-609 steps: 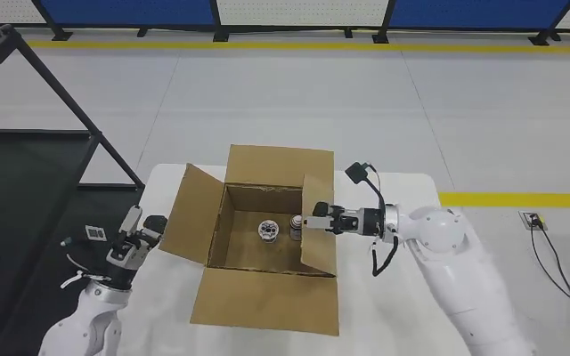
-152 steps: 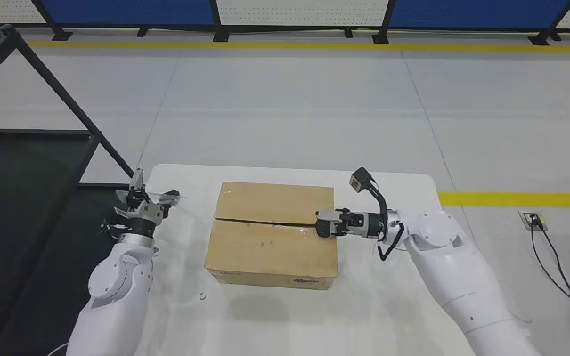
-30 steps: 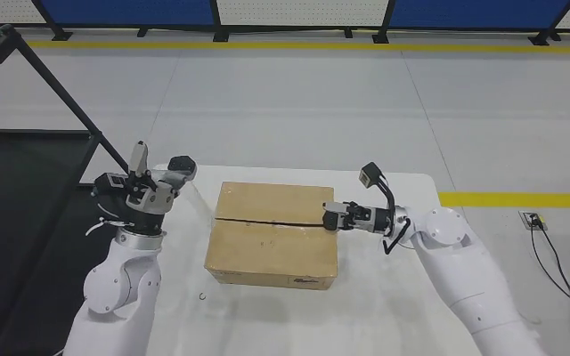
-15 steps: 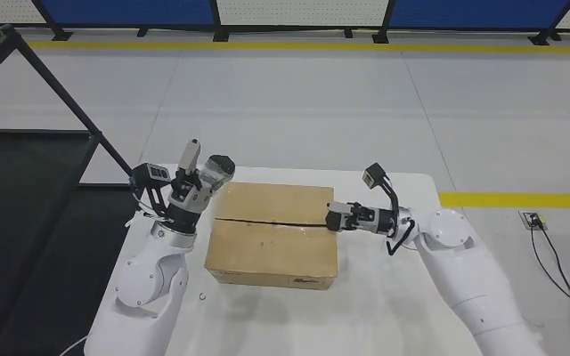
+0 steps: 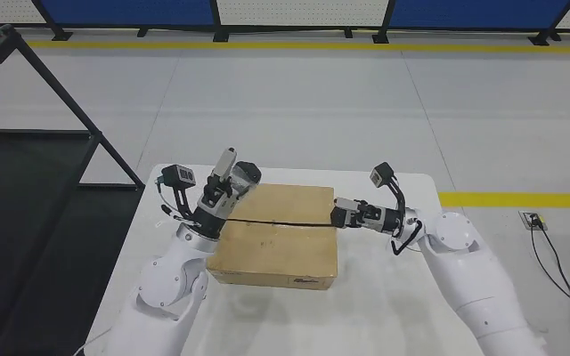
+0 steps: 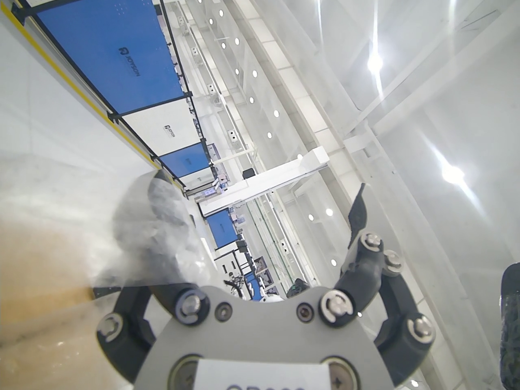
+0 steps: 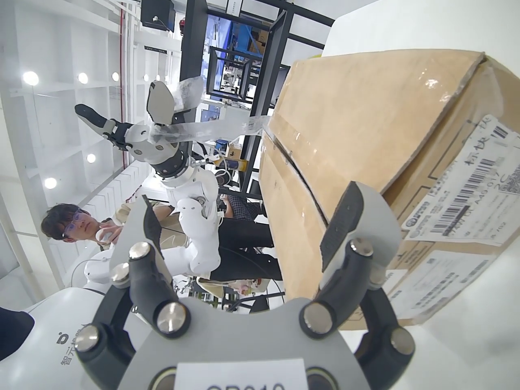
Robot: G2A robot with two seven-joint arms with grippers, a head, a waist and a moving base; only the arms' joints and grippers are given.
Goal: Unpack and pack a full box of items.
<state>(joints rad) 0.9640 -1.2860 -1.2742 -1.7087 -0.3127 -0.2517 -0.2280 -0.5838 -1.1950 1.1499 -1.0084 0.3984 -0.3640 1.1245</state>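
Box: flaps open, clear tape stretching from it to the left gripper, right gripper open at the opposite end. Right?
No. The box has its flaps shut, as the top view shows. The rest stands: clear tape stretches from it to the left gripper, and the right gripper is open at the opposite end.

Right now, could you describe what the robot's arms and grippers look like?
The left arm and right arm have glossy white rounded shells; a black cable loops by the right wrist. The left gripper and right gripper have a grey plate with silver screws, black linkages and grey-backed, black-padded fingers.
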